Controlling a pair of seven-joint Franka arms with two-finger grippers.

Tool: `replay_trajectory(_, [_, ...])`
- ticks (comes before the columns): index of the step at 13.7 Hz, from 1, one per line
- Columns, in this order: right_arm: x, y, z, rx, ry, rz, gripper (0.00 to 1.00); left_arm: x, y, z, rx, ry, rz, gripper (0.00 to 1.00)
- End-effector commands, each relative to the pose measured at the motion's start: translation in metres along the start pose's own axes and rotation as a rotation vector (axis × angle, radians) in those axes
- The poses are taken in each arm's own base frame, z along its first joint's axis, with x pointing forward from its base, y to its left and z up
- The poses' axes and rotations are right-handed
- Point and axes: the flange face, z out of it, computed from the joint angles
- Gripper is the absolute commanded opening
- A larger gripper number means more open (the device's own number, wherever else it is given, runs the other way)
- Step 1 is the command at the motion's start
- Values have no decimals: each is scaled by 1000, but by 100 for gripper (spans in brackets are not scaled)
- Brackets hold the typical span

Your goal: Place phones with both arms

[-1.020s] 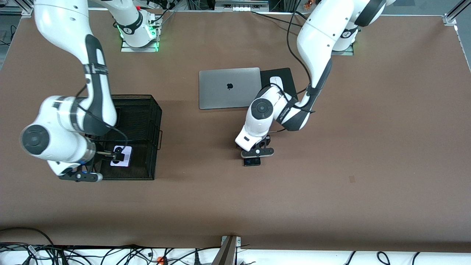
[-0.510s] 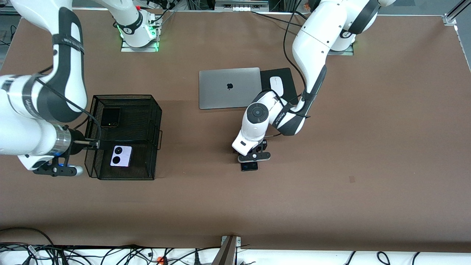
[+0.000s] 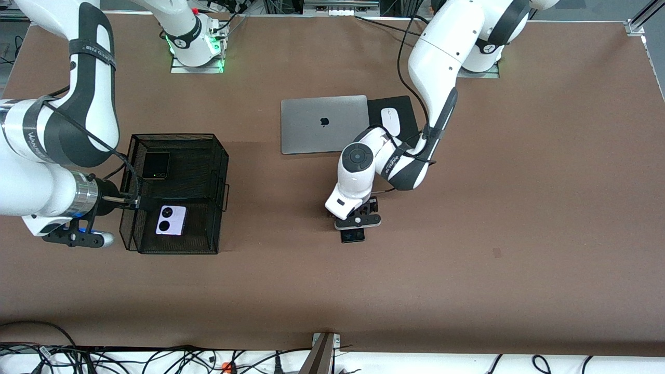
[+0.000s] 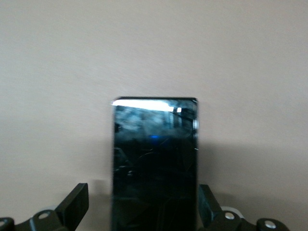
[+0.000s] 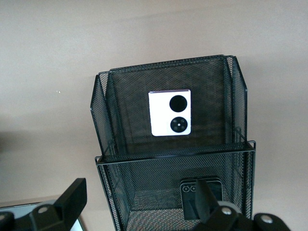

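Starting at the left gripper [image 4: 142,211], we see its jaws now spread on either side of the long black slab [image 4: 155,163], which lies flat on the bench [image 3: 467,208] near the middle, nearer the front camera than the grey laptop [image 3: 323,123]. A second ago this gripper sat just as low over the slab and mostly open; it has since opened fully, so we judge the slab has just been put down or the grip is being reset, and we cannot tell which.

The right gripper [image 5: 139,211], fingers spread and empty, hangs just outside the black mesh basket [image 3: 221,171] at the right arm's end of the bench. A second ago it was down inside the basket over the lilac phone [image 3: 171,219]; it has pulled out, leaving that phone lying in the compartment nearer the front camera. The small black phone [image 3: 156,165] lies in the farther compartment. So we judge two phones are placed, with the slab outstanding.

As for writing, the laptop lid bears a dark apple logo. The straps on the arms carry white lettering too small to read. A white mouse [image 3: 390,120] rests on a black pad [image 3: 405,104] beside the laptop.
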Motion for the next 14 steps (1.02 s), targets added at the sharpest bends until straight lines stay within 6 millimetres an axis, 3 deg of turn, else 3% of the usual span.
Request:
replay_trajectory(1, [-3, -7, -4, 24, -9, 4, 100, 28, -27, -39, 45, -6, 23, 100])
replay_trajectory(3, [-5, -22, -1, 24, -9, -16, 100, 49, -61, -56, 90, -57, 40, 100])
replay_trajectory(6, [-18, -90, 5, 10, 43, -98, 100, 81, -132, -105, 157, -165, 112, 100])
replay_trajectory(7, [-22, -119, 9, 11, 77, -52, 100, 90, -157, -123, 160, -183, 129, 100])
replay_trajectory(9, [-27, -174, 29, 22, 141, 16, 100, 103, -208, -154, 154, -197, 157, 100])
replay_trajectory(11, [-33, -217, 53, 41, 178, -22, 100, 113, -259, -189, 138, -207, 196, 100])
replay_trajectory(14, [-53, -294, 99, 130, 211, -5, 100, 121, -319, -246, 125, -227, 209, 100])
